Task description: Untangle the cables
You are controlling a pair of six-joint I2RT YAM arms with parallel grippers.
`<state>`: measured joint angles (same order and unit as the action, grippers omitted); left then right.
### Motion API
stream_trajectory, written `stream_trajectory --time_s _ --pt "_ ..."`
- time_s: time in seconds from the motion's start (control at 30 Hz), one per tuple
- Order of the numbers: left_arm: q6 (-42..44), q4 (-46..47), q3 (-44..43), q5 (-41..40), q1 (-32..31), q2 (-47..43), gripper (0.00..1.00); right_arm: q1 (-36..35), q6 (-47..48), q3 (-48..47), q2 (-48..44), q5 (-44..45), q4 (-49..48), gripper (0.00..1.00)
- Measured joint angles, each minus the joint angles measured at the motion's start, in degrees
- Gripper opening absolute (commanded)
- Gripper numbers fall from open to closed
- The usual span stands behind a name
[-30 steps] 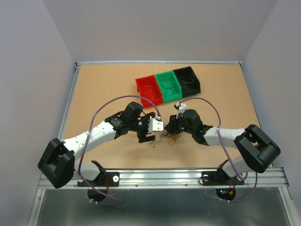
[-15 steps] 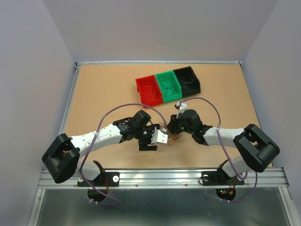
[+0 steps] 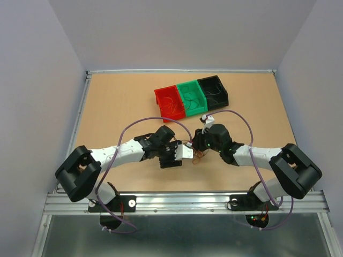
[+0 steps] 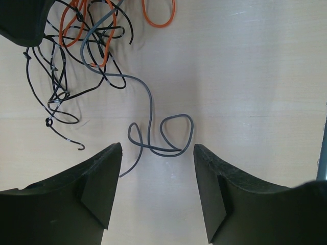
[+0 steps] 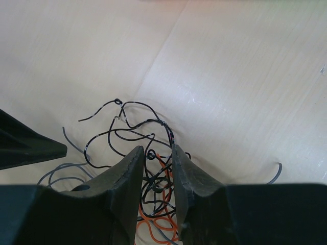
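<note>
The cables (image 3: 197, 155), a loose clump of hair-thin short wires in red-orange, black and dark grey-green, lie flat on the tan wooden table (image 3: 118, 107), in its near half and roughly mid-width. The clump is tangled. The black wires (image 4: 55, 76) cross one another in several curls, some with small knots or hooked ends, and the red-orange wires (image 4: 107, 43) thread through them. One red-orange loop (image 4: 157, 25) lies just beside the clump. A single grey-green wire (image 4: 150, 115) trails out of the tangle and ends in two small open loops. One curved wire end (image 5: 276, 172) lies apart from the clump.
</note>
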<state>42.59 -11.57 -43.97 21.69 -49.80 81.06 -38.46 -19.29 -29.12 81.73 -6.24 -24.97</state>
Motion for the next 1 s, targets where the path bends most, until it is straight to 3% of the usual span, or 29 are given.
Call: stream_trajectory --time_s 0.2,0.27,0.3,0.37,0.6,0.87,1.0 --pt "-0.66 0.09 -0.63 0.59 0.00 1.88 0.18 0.00 0.00 0.00 0.00 0.00 0.00 0.29" --pt "-1.07 0.42 -1.66 0.55 0.00 3.56 0.00 0.00 -0.02 0.00 0.00 0.07 -0.02 0.22" --pt "-1.38 0.87 -2.05 0.39 0.00 4.31 0.00 0.00 -0.17 0.00 0.00 0.28 -0.02 0.11" --pt "-1.64 1.75 -2.19 0.07 0.00 4.87 0.00 0.00 -0.48 0.00 0.00 1.33 -0.04 0.00" --pt "-3.52 3.72 -2.14 -1.51 1.38 0.55 0.00 0.00 -2.29 0.37 -0.11 8.46 -0.22 0.00" --pt "-6.73 5.31 -2.23 -2.97 6.91 -12.98 0.00 0.00 -2.56 2.89 -4.42 11.19 -0.42 0.01" --pt "-9.27 4.42 -5.42 -8.31 7.56 -18.32 0.00 0.00 -1.88 2.89 -4.37 10.25 -0.81 0.00"
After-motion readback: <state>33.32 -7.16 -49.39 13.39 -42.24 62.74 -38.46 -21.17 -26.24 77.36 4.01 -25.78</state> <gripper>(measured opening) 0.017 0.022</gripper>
